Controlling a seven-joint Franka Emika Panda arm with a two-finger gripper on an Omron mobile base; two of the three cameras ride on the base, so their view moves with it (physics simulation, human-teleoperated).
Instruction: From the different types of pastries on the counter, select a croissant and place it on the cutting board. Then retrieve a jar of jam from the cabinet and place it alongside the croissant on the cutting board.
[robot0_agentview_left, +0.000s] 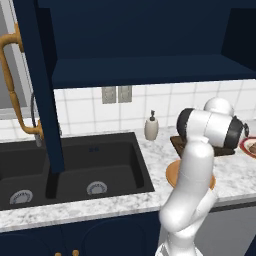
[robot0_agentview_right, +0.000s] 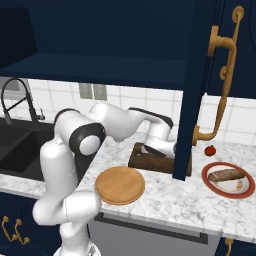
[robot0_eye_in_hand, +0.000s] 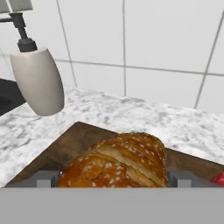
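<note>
My gripper (robot0_eye_in_hand: 113, 178) is shut on the golden-brown croissant (robot0_eye_in_hand: 119, 159), one dark fingertip on each side of it. It holds the croissant low over the dark brown cutting board (robot0_eye_in_hand: 72, 142), near the board's edge. In the right base view the gripper (robot0_agentview_right: 151, 149) reaches down onto the cutting board (robot0_agentview_right: 137, 161) on the marble counter (robot0_agentview_right: 175, 200). The log-shaped roll (robot0_agentview_right: 227, 175) lies on a red plate. The navy cabinet door (robot0_agentview_right: 194, 90) stands open, its brass handle (robot0_agentview_right: 223, 85) facing out. The jar of jam is hidden.
A round tan wooden plate (robot0_agentview_right: 120, 185) lies in front of the board. The red plate (robot0_agentview_right: 245, 191) and a small red round object (robot0_agentview_right: 210, 150) are to the right. A soap dispenser (robot0_agentview_left: 151, 127) stands by the black sink (robot0_agentview_left: 75, 167). The other open door (robot0_agentview_left: 46, 100) hangs over the sink.
</note>
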